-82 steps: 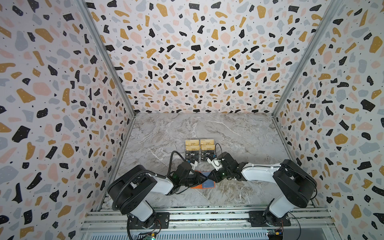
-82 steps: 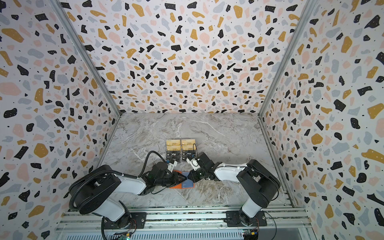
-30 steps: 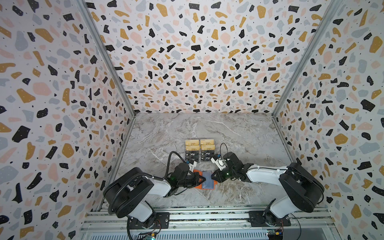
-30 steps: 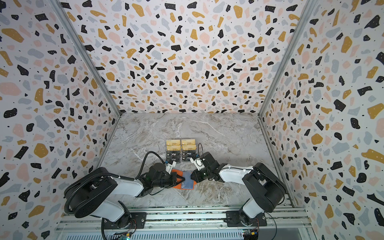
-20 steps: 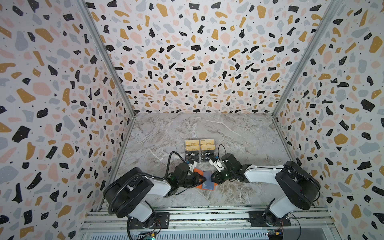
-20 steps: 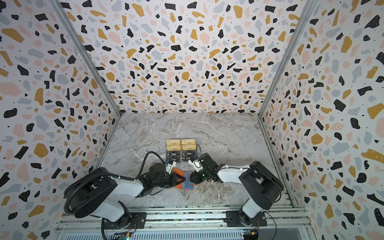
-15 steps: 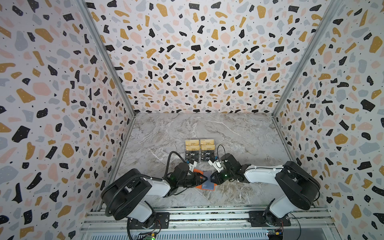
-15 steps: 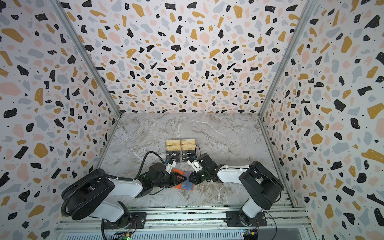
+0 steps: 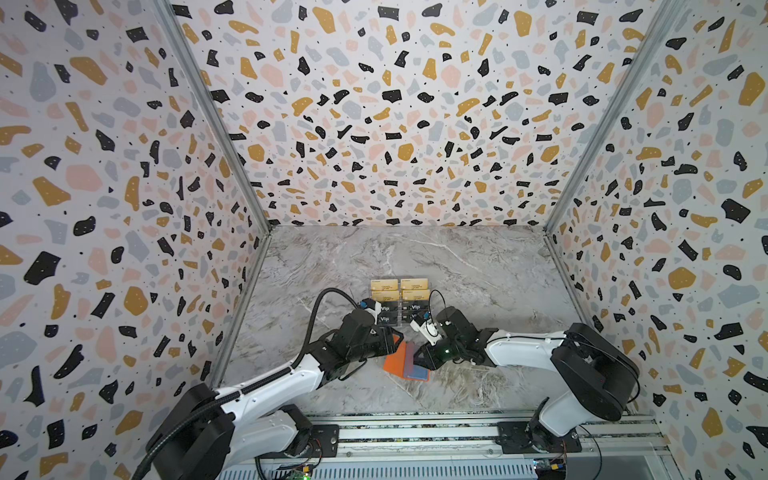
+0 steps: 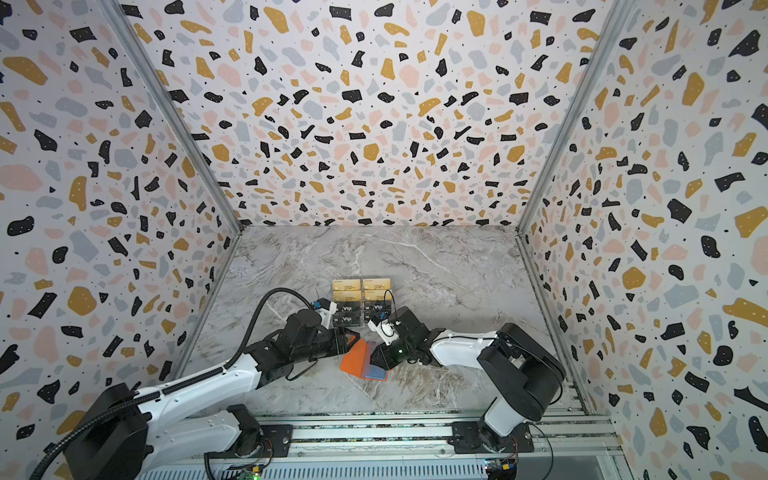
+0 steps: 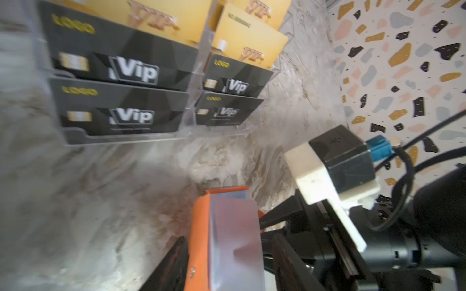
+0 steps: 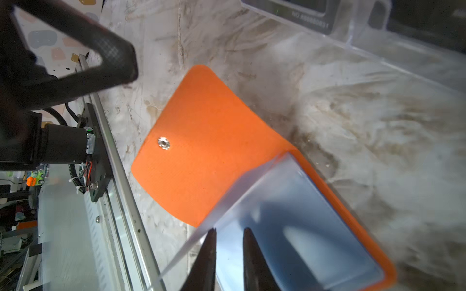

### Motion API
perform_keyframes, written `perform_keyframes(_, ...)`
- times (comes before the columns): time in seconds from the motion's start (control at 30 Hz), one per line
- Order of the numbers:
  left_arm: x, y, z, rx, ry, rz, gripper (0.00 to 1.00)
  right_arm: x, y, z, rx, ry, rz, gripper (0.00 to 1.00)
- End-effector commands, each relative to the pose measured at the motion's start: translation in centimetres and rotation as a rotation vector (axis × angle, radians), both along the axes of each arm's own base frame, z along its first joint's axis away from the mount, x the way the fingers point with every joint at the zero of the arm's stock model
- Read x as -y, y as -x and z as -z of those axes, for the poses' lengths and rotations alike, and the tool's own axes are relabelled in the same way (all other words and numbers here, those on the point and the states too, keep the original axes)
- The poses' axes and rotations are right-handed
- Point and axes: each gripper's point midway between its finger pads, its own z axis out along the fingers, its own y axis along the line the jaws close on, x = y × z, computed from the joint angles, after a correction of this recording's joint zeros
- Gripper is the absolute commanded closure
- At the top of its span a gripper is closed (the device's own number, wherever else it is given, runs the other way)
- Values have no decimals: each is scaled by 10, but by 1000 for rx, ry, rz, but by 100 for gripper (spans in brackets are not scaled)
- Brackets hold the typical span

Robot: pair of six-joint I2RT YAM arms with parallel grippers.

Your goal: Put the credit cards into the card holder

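Top views: high over the table (image 9: 457,266), at its 6 o'clock edge, side by side, far off, looking down toward 12 o'clock.
Left wrist: low, very near, facing 2 o'clock at the card stand (image 11: 121,137).
Right wrist: very near, facing 9 o'clock, down onto the card holder (image 12: 206,141).
Shared: all four see the card holder.

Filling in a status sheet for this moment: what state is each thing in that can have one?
card holder: lying open, snap undone, sleeves exposed
credit cards: upright in the clear stand
left gripper: open, holding nothing
right gripper: slightly open, tips over the sleeves
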Motion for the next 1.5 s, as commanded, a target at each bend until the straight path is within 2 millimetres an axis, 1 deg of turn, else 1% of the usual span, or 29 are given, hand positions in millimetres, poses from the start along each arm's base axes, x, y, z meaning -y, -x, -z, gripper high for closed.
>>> perform_keyframes(0.0,-23,-1,16,-10,-137,-12,41,-14,-6,-8,26,-9,3,72)
perform_keyframes(0.03,-20,0,18,-18,-132,12,41,-17,-5,-7,26,-6,-1,69)
perform_keyframes(0.07,-17,3,20,-26,-131,41,40,-19,-5,-6,27,0,-6,69)
perform_keyframes(0.2,-8,10,29,-52,-102,101,38,-24,-5,0,34,25,-8,70)
perform_keyframes(0.4,-8,18,47,-87,-88,113,38,-27,-5,10,36,61,-7,73)
perform_keyframes(0.5,-10,23,58,-114,-90,114,41,-27,-5,12,36,71,-3,74)
perform_keyframes(0.57,-9,27,63,-129,-75,117,44,-27,-4,14,34,73,-6,74)
perform_keyframes(0.6,-9,28,66,-136,-72,114,48,-27,-4,13,34,70,-7,74)
perform_keyframes(0.63,-10,29,68,-145,-69,108,53,-27,-4,13,34,71,-9,75)
perform_keyframes(0.7,-9,31,71,-156,-54,108,59,-26,-4,15,33,77,-11,75)
perform_keyframes(0.77,-8,33,71,-168,-29,98,70,-25,-3,16,32,85,-12,75)
perform_keyframes(0.8,-9,34,72,-172,-24,91,73,-25,-3,17,32,88,-13,75)
perform_keyframes(0.87,-9,37,71,-180,2,78,75,-24,-2,18,32,91,-15,76)
perform_keyframes(0.97,-11,42,71,-191,25,67,75,-22,-1,21,29,100,-19,76)
perform_keyframes(1.1,-18,44,68,-190,2,51,71,-22,0,25,25,110,-28,76)
perform_keyframes(1.17,-20,41,58,-162,0,40,69,-23,1,27,23,114,-37,76)
perform_keyframes(1.23,-21,35,42,-120,2,25,67,-23,1,29,22,123,-43,76)
perform_keyframes(1.33,-14,28,24,-80,39,29,65,-23,2,31,20,129,-49,76)
perform_keyframes(1.4,-7,26,20,-75,67,54,66,-22,3,31,18,130,-51,76)
perform_keyframes(1.47,2,25,20,-74,91,84,72,-21,3,32,17,131,-50,76)
